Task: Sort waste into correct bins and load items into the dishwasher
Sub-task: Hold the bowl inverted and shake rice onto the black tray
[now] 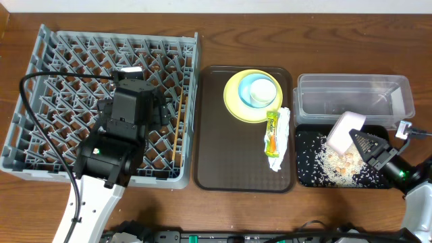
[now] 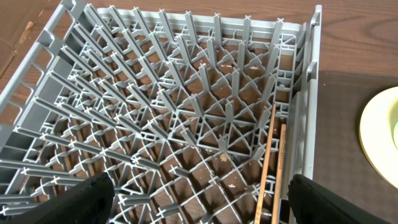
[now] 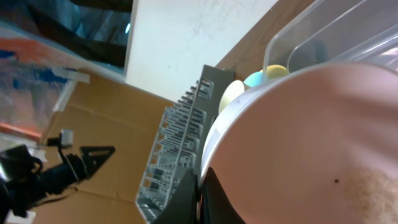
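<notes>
overhead: the left end effector [image 1: 133, 101] hangs over the grey dish rack [image 1: 47, 101] on the left of the desk [image 1: 216, 40], its fingers spread wide and holding nothing. 2 chopsticks [image 1: 179, 128] lie in the rack along its right side. the brown serving tray [image 1: 223, 162] sits in the middle and carries the yellow plate [image 1: 233, 101] with the light blue bowl [image 1: 260, 90] on it. just below the plate lie the sachet wrapper [image 1: 272, 131] and the napkin [image 1: 282, 142], touching each other. on the right, the clear tub [image 1: 354, 98] stands behind the black tray [image 1: 307, 169], where rice scraps [image 1: 337, 162] are scattered. the right end effector [image 1: 366, 144] is pinching the rim of the white bowl [image 1: 345, 130], which is tilted on its side above the black tray.

left wrist: both fingers [image 2: 81, 199] show only as dark tips in the bottom corners, far apart, with the rack's lattice [image 2: 186, 112] and the two chopsticks between them. the chopsticks [image 2: 272, 168] rest against the rack's right wall. beyond that wall, part of the serving tray [image 2: 339, 124] and the plate's edge [image 2: 379, 137] are visible.

right wrist: the bowl's inside [image 3: 311, 143] fills most of the picture. the right end effector [image 3: 202, 193] is pressed together on the bowl's rim at the bottom. the clear tub [image 3: 329, 31] is above, and the rack [image 3: 177, 149] lies further off.
</notes>
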